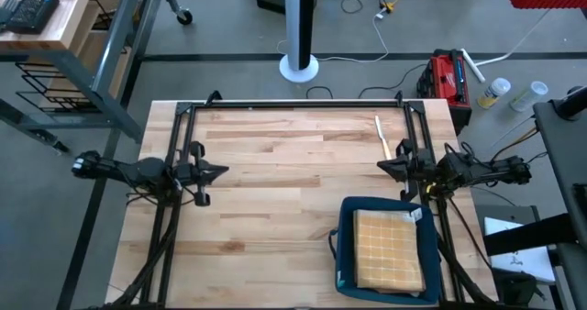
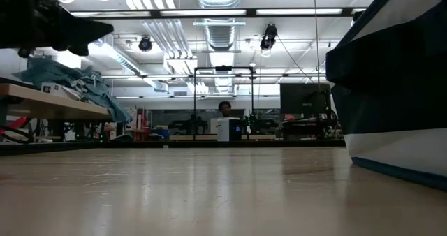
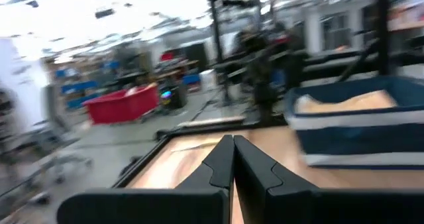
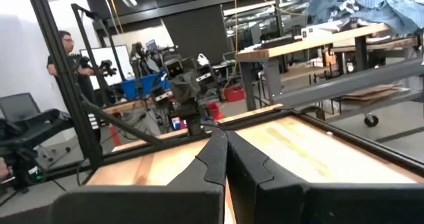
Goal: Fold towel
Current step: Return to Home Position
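A folded tan towel with a checked pattern (image 1: pixel 389 248) lies inside a dark blue basket (image 1: pixel 346 246) on the near right part of the wooden table. In the left wrist view the towel (image 3: pixel 344 103) shows just above the basket's wall (image 3: pixel 358 136). My left gripper (image 1: pixel 223 171) is shut and level at the table's left side, pointing toward the middle. My right gripper (image 1: pixel 381 167) is shut at the right side, just beyond the basket's far edge, pointing left. Neither touches anything. The wrist views show the shut fingers (image 3: pixel 233 144) (image 4: pixel 220 141).
A thin white strip (image 1: pixel 382 138) lies on the table at the far right. Black frame rails (image 1: pixel 293 104) run along the far edge and both sides. Bare wood (image 1: pixel 293 191) spans the middle. The basket's wall (image 2: pixel 398 89) fills the low view's right. A person (image 4: pixel 65 52) stands beyond the table.
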You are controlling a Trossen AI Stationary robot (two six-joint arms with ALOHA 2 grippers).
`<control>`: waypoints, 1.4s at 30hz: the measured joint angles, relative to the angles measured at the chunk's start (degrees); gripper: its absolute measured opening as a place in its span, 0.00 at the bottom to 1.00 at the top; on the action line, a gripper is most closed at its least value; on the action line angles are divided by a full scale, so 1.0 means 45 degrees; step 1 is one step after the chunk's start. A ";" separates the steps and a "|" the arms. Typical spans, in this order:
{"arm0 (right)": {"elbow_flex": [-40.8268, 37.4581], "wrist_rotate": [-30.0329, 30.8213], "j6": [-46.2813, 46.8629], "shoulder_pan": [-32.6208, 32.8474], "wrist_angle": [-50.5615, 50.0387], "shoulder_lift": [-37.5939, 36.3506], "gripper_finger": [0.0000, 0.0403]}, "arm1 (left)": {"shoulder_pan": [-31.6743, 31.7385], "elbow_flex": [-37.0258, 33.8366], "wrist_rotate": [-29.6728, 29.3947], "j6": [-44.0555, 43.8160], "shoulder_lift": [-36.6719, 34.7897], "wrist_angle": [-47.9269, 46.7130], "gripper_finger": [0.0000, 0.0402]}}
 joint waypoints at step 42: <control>0.0005 0.0000 -0.0194 0.0000 -0.0005 0.0000 0.00 | -0.0021 -0.0457 -0.0276 -0.1109 0.1887 -0.0290 0.00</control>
